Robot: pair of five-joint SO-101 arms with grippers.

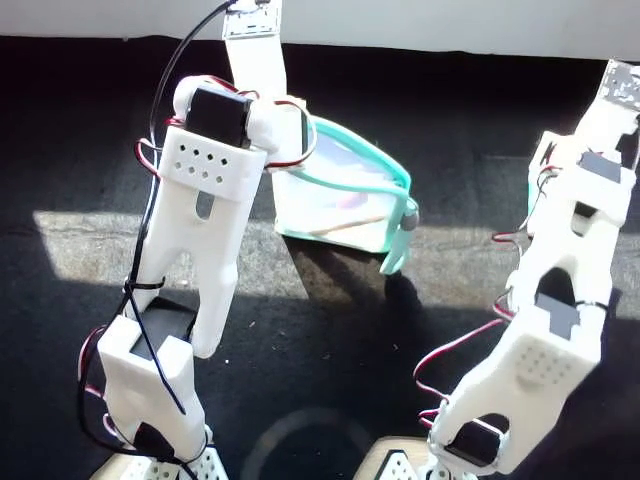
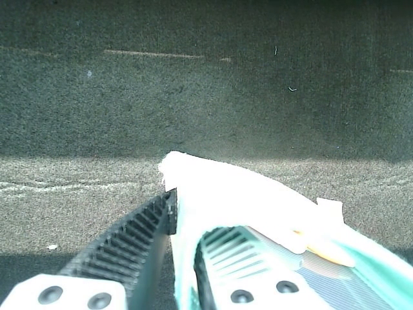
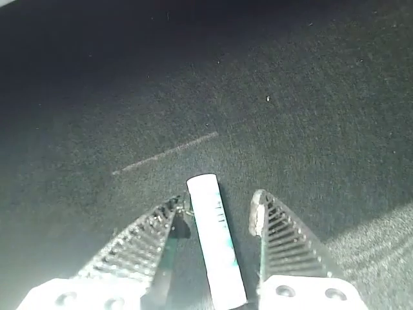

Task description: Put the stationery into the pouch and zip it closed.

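The right gripper is seen over a dark cloth table, its ribbed fingers spread apart. A white tube with teal markings is framed between them, close against one finger, with a gap left at the other. A pale streak is seen on the cloth beyond.

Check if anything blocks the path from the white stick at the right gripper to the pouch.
Nothing visible does. The white stick lies between the right gripper's open fingers, and in the high view bare dark cloth stretches from that arm to the pouch, whose edge the left gripper grips.
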